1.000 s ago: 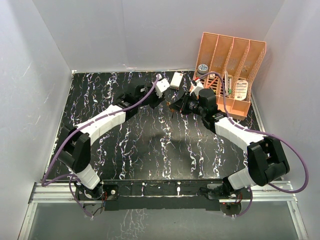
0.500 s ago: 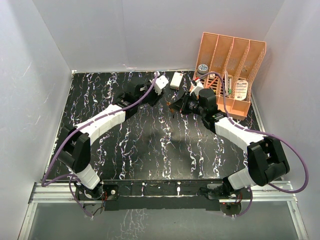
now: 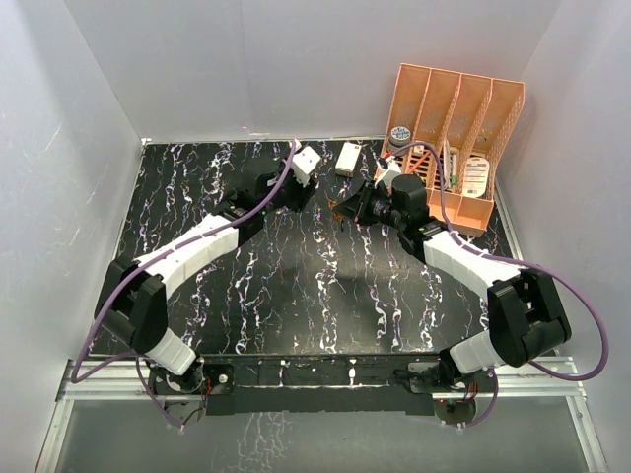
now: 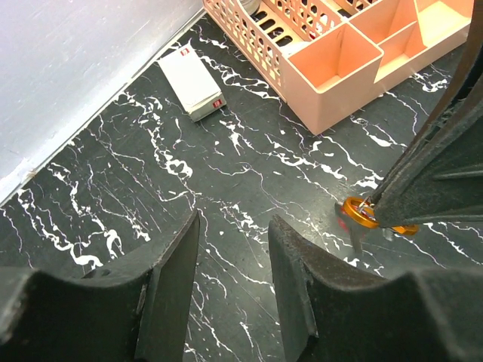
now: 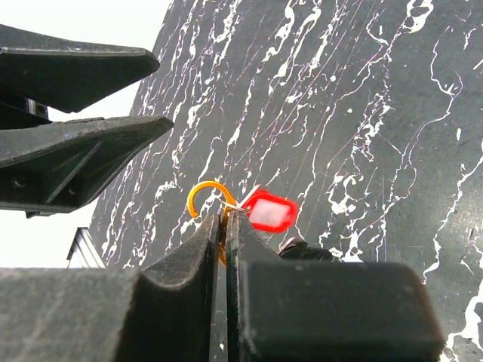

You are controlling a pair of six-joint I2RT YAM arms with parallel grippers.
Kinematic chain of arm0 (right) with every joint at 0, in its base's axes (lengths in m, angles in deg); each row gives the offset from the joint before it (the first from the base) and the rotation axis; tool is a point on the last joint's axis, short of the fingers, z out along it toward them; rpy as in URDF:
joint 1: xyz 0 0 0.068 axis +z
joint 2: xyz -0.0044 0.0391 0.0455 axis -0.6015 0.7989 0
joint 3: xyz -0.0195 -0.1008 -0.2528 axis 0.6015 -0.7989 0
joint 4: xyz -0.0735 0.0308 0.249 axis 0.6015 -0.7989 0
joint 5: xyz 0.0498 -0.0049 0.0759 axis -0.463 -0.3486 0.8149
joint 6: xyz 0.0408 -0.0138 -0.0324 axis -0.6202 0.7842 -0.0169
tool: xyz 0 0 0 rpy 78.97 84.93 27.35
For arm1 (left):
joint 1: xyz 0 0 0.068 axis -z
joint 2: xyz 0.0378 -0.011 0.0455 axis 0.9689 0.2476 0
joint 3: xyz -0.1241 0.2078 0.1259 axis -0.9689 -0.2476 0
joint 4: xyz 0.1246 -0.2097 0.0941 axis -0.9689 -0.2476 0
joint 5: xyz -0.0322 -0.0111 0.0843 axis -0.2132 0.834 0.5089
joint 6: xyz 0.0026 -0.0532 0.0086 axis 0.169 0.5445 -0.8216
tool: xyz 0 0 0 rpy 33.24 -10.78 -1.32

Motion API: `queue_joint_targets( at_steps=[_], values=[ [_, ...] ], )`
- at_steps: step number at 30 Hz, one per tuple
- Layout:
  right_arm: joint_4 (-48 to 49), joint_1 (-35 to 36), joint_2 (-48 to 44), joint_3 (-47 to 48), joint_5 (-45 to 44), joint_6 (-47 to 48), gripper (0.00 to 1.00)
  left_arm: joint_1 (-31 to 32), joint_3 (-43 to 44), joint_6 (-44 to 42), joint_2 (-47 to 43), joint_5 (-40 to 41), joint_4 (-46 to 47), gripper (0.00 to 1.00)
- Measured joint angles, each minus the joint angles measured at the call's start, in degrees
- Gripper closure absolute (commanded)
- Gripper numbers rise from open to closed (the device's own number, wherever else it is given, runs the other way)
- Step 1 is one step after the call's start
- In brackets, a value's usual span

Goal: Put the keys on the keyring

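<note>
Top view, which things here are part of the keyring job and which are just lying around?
Job: keyring, pinched by the right gripper; red-headed key hanging at the ring; left gripper, open nearby.
Lying about: white box; orange file rack.

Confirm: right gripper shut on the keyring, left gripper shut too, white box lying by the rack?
Not quite. The left gripper is open and empty, as the left wrist view shows. The rest holds: the right gripper is shut on the keyring, and the white box lies by the rack.
</note>
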Motion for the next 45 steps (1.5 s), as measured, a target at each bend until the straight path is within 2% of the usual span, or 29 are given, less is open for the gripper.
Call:
queue_joint_targets(
  at_steps=[14, 20, 22, 27, 32, 35, 41, 43, 45],
  values=[
    [0.2, 0.0, 0.0, 0.0, 0.0, -0.6, 1.0, 0.0, -4.0, 2.4, -4.1, 1.0, 0.0, 0.58],
    [1.4, 0.0, 0.3, 0.0, 0.3, -1.4, 1.0, 0.0, -4.9, 4.5, -4.2, -0.5, 0.9, 0.4],
    [1.6, 0.0, 0.5, 0.0, 0.4, -1.5, 1.0, 0.0, -4.9, 6.0, -4.2, -1.0, 1.1, 0.32],
    [1.6, 0.0, 0.8, 0.0, 0.5, -1.6, 1.0, -0.4, -2.1, 15.0, -3.5, -0.2, -1.7, 0.29],
    [1.7, 0.0, 0.8, 0.0, 0.4, -1.7, 1.0, -3.3, 11.2, 25.9, 2.3, -2.1, -10.2, 0.29],
    [1.7, 0.0, 0.8, 0.0, 0.4, -1.6, 1.0, -4.9, 15.3, 32.1, 4.8, -4.9, -12.7, 0.28],
    [1.2, 0.0, 0.8, 0.0, 0.3, -1.5, 1.0, -5.5, 17.2, 42.9, 9.0, -11.0, -17.5, 0.14],
    [1.0, 0.0, 0.8, 0.0, 0.2, -1.5, 1.0, -5.5, 18.1, 45.4, 10.5, -12.6, -18.9, 0.07],
    [0.9, 0.0, 0.8, 0.0, -0.1, -1.5, 1.0, -5.5, 18.2, 47.5, 10.8, -13.6, -20.4, 0.07]
  ],
)
